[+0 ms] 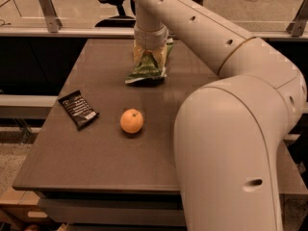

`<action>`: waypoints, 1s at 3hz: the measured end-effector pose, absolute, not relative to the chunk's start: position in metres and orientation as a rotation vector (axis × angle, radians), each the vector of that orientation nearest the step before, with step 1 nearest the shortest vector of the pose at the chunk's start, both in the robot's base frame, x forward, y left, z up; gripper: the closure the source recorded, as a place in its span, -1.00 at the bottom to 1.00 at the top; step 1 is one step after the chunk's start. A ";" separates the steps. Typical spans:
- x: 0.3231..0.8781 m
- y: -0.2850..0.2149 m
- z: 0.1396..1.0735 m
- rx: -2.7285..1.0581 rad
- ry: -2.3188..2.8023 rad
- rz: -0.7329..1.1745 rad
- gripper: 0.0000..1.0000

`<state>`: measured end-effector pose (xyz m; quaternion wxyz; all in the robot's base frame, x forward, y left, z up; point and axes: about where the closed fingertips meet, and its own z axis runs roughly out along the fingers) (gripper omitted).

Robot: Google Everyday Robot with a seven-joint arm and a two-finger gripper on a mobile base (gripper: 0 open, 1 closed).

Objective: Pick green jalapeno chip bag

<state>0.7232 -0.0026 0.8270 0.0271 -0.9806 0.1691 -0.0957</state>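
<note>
The green jalapeno chip bag (146,71) lies at the back middle of the brown table (96,162), crinkly green with a pale lower end. My gripper (150,57) comes straight down on it from above. Its pale fingers (139,56) press against both sides of the bag's upper part, and the bag bulges between them. The bag's lower end rests on the table. The top of the bag is hidden behind the gripper.
An orange fruit (131,121) sits near the table's middle. A small black wrapper with a white label (78,109) lies to its left. My large arm (226,143) covers the table's right side. A railing and an office chair (115,4) stand behind the table.
</note>
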 end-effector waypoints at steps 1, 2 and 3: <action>0.725 -0.001 0.826 -3.025 0.520 -0.300 0.74; 0.725 -0.001 0.829 -3.025 0.520 -0.300 1.00; 0.725 -0.001 0.829 -3.024 0.520 -0.300 1.00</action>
